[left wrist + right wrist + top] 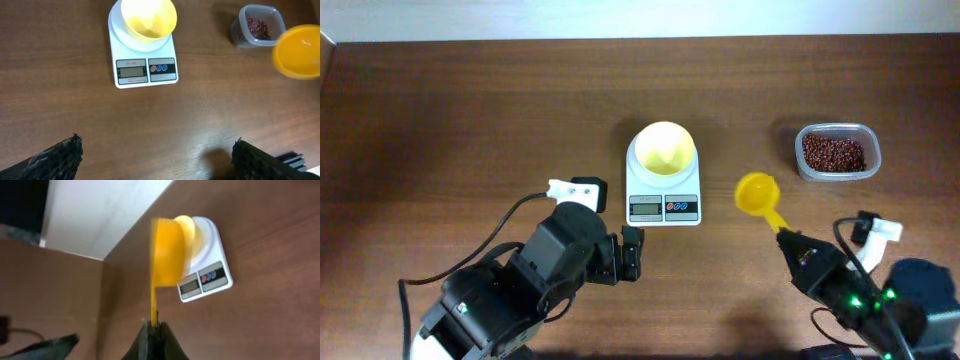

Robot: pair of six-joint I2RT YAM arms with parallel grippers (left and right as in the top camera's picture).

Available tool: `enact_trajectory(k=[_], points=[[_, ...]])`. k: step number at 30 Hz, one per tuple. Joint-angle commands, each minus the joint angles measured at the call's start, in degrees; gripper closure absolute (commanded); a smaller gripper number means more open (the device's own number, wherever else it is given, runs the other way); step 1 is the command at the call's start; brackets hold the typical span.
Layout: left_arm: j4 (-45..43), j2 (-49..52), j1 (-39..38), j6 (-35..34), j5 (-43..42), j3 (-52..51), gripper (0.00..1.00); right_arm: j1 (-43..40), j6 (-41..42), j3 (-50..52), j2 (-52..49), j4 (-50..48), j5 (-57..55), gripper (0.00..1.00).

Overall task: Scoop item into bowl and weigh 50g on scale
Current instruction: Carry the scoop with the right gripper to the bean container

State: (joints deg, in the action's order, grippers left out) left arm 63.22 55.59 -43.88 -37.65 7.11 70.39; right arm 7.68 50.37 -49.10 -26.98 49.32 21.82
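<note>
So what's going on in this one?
The right tool is shut on the handle of the yellow scoop, which sits between the scale and the clear container of beans in the overhead view. The scoop looks empty. The pale-yellow bowl sits on the scale and also looks empty. The left tool is open and holds nothing, in front of the scale. No beans are in the bowl yet.

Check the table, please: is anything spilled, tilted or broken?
Nothing stands out. The bowl sits upright on the scale, the beans are all in their container with none seen on the table, and the right claw holds the scoop, empty, by its handle.
</note>
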Motion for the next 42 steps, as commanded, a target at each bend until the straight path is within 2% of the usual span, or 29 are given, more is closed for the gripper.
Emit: enact_trajectory(k=[1,5,14,19,22,30,33,42], points=[[0.2,0.3,0.2,1.5,0.4,0.0,0.01,-0.2,-5.3,-9.5,-4.3,8.2,-3.2,0.96],[2.5,0.3,0.2,1.5,-1.8,0.0,0.01,-0.2,-7.1,-16.7,-13.4,18.8,-3.0,0.96],[2.7,0.3,0.2,1.5,-1.7,0.0,0.01,-0.2,-7.1,-16.8,-14.4,23.0,-1.5,0.96],[2.7,0.3,0.2,1.5,-1.7,0.0,0.01,-0.2,-7.1,-16.8,-14.4,24.2,-1.5,0.96],[2.7,0.3,0.2,1.5,-1.7,0.0,0.01,-0.2,-13.2,-16.8,-14.4,26.0,-1.5,0.96],[2.7,0.3,0.2,1.5,-1.7,0.0,0.01,-0.2,-17.5,-16.8,-14.4,26.4,-1.8,0.96],[2.7,0.3,0.2,1.5,-1.7,0.0,0.01,-0.2,-21.5,-16.8,-14.4,26.4,-2.0,0.96],[2.7,0.3,0.2,1.5,-1.7,0.0,0.01,-0.2,-20.7,-16.8,-14.4,25.3,-2.6,0.96]])
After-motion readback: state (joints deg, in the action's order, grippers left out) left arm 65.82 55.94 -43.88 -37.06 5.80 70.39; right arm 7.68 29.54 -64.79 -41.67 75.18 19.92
